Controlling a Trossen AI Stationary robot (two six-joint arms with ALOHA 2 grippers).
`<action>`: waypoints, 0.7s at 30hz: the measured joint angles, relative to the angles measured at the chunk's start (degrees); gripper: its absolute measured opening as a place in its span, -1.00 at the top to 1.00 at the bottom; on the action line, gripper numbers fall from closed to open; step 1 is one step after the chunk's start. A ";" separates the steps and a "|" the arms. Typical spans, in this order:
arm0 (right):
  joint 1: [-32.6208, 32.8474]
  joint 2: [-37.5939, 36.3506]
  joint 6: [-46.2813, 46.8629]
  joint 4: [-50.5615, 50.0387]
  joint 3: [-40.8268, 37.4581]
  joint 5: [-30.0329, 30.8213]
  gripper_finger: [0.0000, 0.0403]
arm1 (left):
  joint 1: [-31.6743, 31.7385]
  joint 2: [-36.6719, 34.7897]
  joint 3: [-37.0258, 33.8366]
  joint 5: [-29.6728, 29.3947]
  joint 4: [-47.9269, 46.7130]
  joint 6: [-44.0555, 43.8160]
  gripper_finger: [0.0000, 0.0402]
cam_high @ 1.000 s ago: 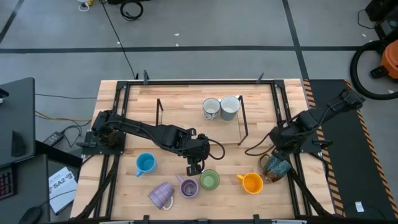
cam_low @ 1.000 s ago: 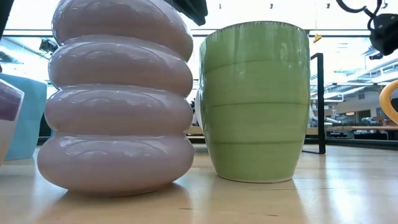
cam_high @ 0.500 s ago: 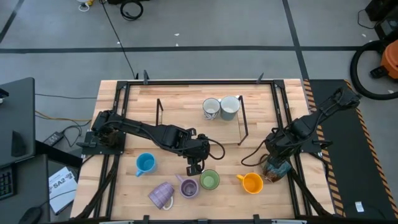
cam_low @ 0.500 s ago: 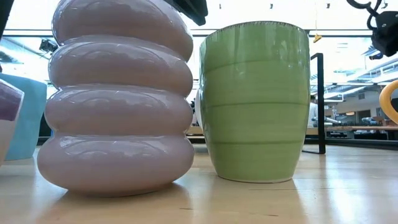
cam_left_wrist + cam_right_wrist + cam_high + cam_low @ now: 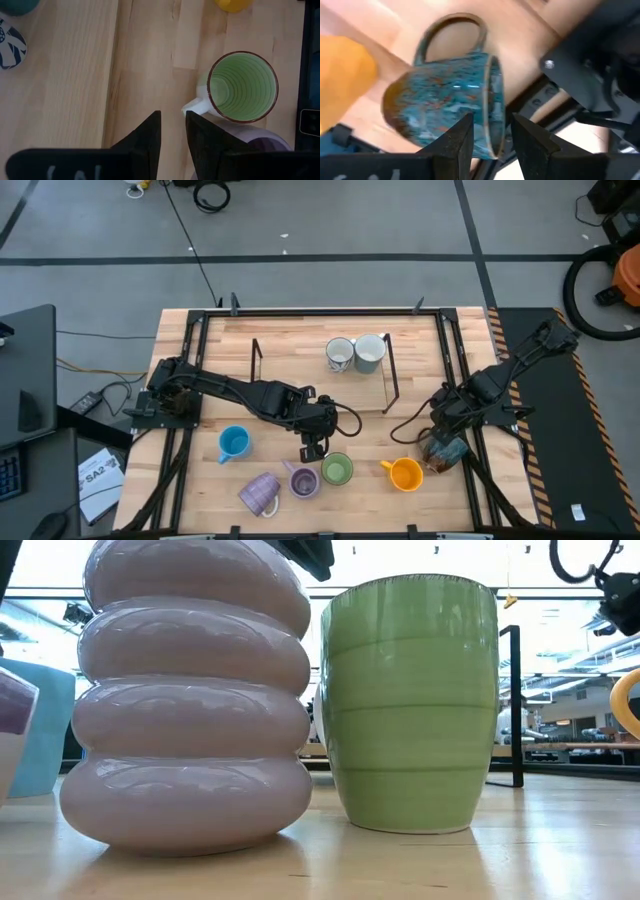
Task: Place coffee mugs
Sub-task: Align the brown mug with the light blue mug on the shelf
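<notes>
Right hand (image 5: 490, 132) clamped on dark glazed mug (image 5: 445, 95) rim

My fingers (image 5: 150, 137) are matt black plastic, and under them lies the table (image 5: 75, 90), pale wood planks with a smooth, faintly satin face and visible grain. Right of the ribbed lilac ceramic mug (image 5: 190, 690), whose glaze is glossy enough to carry bright window reflections, the green ceramic mug (image 5: 410, 705) shows a softer sheen and fine ridges. My other arm's mug (image 5: 450, 105) has a mottled teal-and-brown glaze, glossy and speckled.
</notes>
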 joint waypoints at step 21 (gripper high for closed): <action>6.01 0.45 5.85 11.21 0.00 -0.53 0.33 | -0.07 0.00 0.00 0.04 0.00 0.00 0.52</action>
